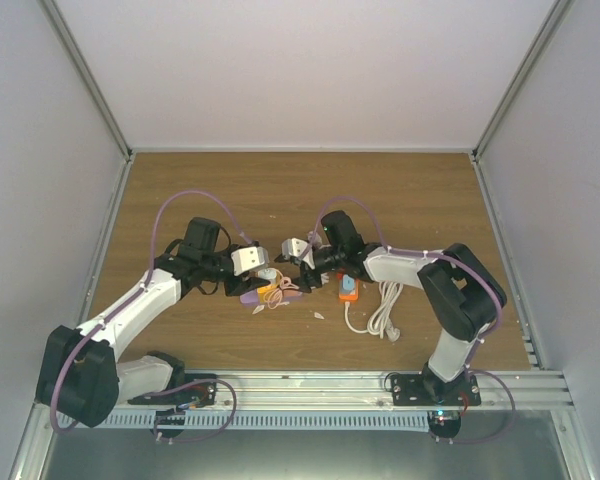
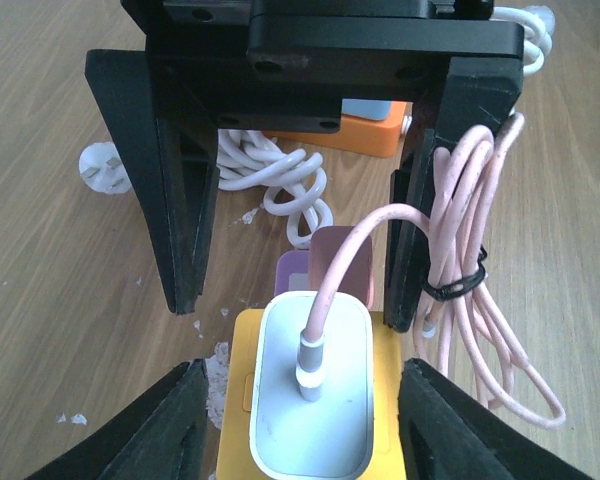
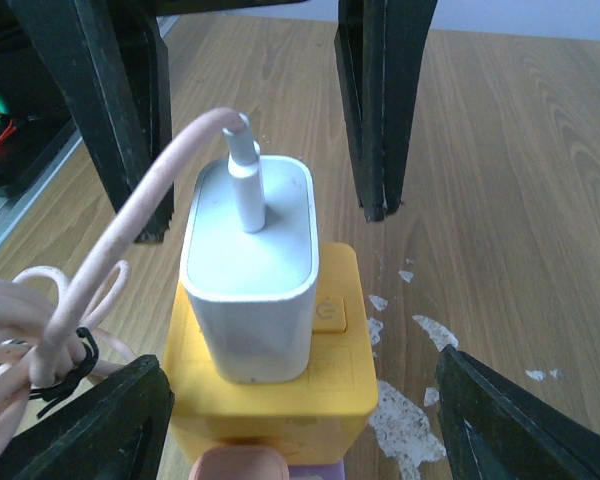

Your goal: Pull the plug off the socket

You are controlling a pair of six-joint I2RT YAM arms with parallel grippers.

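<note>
Black fingers on the left gripper (image 2: 302,372) are spread wide, gripping nothing, and the white charger plug (image 2: 310,385) sits square between them with a gap on each side. The right gripper (image 3: 300,360) faces it from twelve o'clock, jaws even wider and empty, straddling the same plug. The plug is seated in the yellow socket block (image 2: 235,420). Its pink cable (image 2: 480,330) arcs to a tied bundle at three o'clock, crowding one right finger. An orange power strip (image 2: 370,135) and white cord (image 2: 280,175) lie beyond on the wooden table (image 1: 280,190).
</note>
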